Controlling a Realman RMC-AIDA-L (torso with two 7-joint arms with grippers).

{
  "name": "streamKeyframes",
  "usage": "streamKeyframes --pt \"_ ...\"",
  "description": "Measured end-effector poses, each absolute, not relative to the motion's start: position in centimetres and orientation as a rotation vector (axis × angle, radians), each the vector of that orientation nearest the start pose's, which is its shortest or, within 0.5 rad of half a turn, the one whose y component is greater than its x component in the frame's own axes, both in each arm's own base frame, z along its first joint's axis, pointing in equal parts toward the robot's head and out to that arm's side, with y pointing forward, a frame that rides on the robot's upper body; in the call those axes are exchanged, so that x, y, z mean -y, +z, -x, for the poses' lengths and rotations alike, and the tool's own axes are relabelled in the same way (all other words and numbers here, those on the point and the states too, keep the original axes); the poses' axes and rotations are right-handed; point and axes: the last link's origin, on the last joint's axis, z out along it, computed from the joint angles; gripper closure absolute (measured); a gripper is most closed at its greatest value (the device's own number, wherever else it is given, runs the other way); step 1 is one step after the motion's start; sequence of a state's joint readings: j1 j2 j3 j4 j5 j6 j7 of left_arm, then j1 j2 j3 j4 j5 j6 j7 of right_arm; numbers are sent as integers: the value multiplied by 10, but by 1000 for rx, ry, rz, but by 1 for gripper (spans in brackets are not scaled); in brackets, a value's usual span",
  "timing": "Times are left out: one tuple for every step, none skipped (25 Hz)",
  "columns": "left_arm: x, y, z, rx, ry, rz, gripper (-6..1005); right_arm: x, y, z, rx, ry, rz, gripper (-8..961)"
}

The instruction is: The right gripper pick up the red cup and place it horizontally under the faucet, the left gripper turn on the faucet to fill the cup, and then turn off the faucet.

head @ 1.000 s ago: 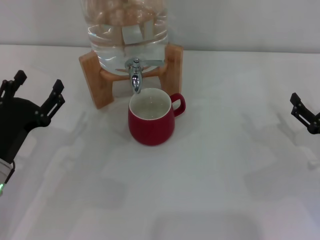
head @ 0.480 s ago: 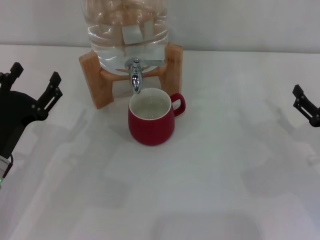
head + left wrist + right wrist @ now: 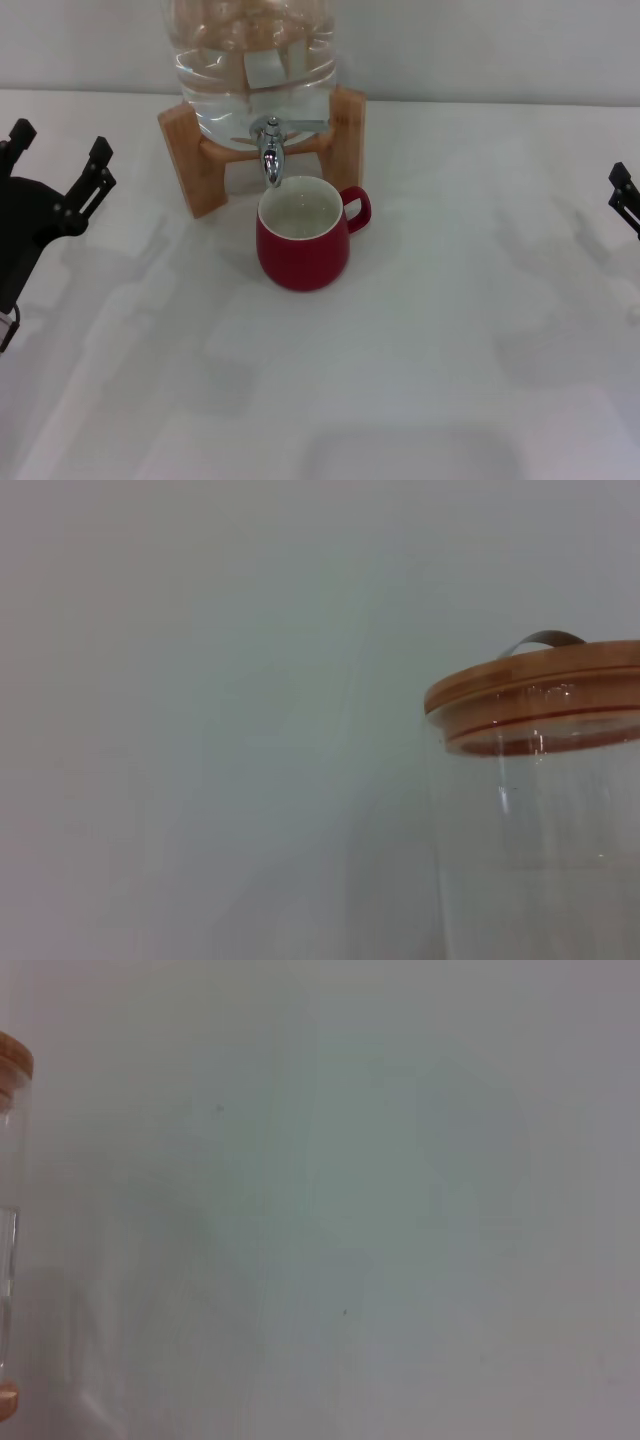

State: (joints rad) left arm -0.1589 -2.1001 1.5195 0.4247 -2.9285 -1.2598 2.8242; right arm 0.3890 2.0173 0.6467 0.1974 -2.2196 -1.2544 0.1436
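White worktop (image 3: 420, 380) carries a wooden stand (image 3: 195, 160) holding a clear jug (image 3: 250, 60), its lid (image 3: 540, 685) wooden; the faucet (image 3: 270, 150) hangs directly over the upright red cup (image 3: 303, 240). Left tool (image 3: 55, 165) sits far left, fingers spread, empty. Right tool (image 3: 625, 195) shows only at the right edge; I cannot tell its state.

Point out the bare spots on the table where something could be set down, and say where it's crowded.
Free: the wide stretch of table in front of the red cup, and the patch between the cup and the right gripper. A narrower strip lies between the left gripper and the wooden stand. Crowded: under the faucet, where the cup sits against the stand.
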Motion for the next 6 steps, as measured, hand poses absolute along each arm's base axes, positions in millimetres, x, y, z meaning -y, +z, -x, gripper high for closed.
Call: streamKeyframes --pt "-283 7 324 380 -831 1674 124 -315 -6 -330 -435 718 1690 96" --pt "-283 7 323 379 -831 1674 124 -314 -6 -330 -434 716 1691 96" --pt "-284 7 323 379 -832 1675 124 -314 -6 -331 -433 714 1693 96" --pt "-284 7 323 378 -833 1676 124 -314 -6 -331 -433 714 1693 96" --pt "-284 7 323 378 -833 1677 124 -314 -6 -331 -433 713 1694 96" --pt "-284 7 323 378 -833 1677 124 -314 -6 -331 -433 713 1693 96"
